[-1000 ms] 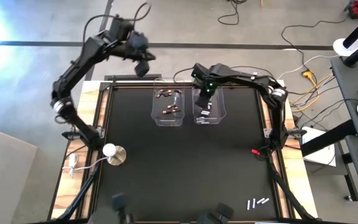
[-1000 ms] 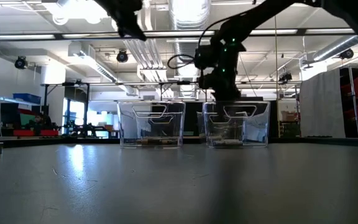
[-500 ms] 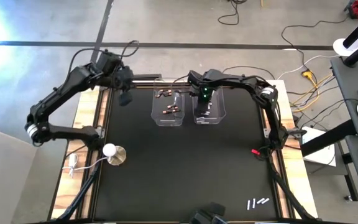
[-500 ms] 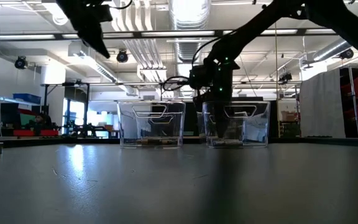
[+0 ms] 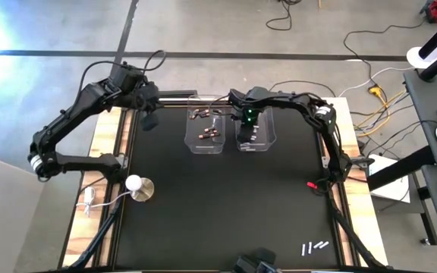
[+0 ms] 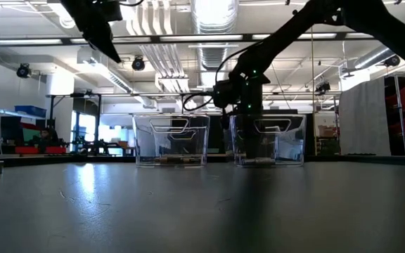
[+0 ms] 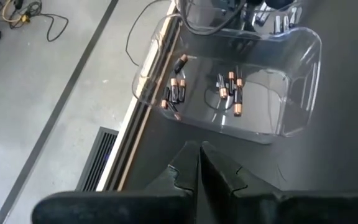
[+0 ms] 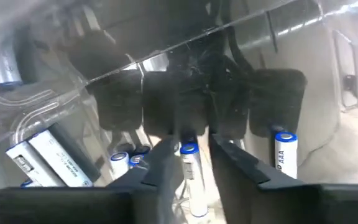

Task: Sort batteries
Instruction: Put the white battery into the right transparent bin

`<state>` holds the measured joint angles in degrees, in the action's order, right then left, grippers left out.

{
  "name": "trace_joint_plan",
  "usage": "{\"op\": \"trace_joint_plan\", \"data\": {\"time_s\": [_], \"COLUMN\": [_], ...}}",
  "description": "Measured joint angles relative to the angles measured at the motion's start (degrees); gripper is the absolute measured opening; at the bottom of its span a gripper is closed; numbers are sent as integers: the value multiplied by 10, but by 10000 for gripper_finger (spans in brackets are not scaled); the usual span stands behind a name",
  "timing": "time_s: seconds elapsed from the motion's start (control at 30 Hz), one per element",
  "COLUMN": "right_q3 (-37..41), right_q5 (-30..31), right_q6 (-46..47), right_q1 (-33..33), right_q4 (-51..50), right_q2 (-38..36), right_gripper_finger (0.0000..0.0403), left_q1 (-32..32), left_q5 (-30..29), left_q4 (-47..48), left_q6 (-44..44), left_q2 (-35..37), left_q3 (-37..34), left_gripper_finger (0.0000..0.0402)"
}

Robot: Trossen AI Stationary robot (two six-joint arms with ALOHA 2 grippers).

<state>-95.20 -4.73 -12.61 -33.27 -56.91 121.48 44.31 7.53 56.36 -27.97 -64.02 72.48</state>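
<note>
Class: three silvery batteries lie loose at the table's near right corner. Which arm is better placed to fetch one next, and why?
Probably the right: the loose batteries lie on its side. The right gripper is in the right-hand bin; the left gripper, shut, hangs far off.

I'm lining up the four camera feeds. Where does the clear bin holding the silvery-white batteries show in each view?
High view: right bin of the pair, at the table's far middle, right gripper inside it.
Low view: right of centre.
Left wrist view: only an edge at the top.
Right wrist view: fills the picture from inside.
Shared landmark: the neighbouring bin of copper-tipped batteries.
</note>
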Motion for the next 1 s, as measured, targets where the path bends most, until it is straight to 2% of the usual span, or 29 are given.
{"op": "trace_joint_plan", "data": {"time_s": [0.23, 0.33, 0.5, 0.63, 0.8, 0.9, 1.0], "right_q3": [-26, -29, -7, 44, 170, 254, 313], "right_q5": [5, 11, 70, 78, 80, 82, 81], "right_q6": [6, 21, 62, 147, 341, 478, 622], "right_q1": [4, 19, 84, 185, 362, 486, 613], "right_q4": [-96, -118, -129, -135, -135, -131, -99], "right_q2": [-54, -119, -262, -376, -477, -501, -495], "right_gripper_finger": [164, 181, 193, 196, 196, 196, 196], "left_q1": [0, 0, -14, -52, -129, -189, -251], "left_q5": [0, 0, 12, 38, 50, 50, 47], "left_q4": [-3, -8, -20, -86, -217, -285, -322], "left_q6": [0, 0, 36, 100, 184, 221, 264], "left_q2": [-24, -38, -45, -23, -11, -12, -15], "left_q3": [11, 11, 20, 18, 17, 17, 17], "left_gripper_finger": [0, 0, 0, 0, 0, 0, 0]}}
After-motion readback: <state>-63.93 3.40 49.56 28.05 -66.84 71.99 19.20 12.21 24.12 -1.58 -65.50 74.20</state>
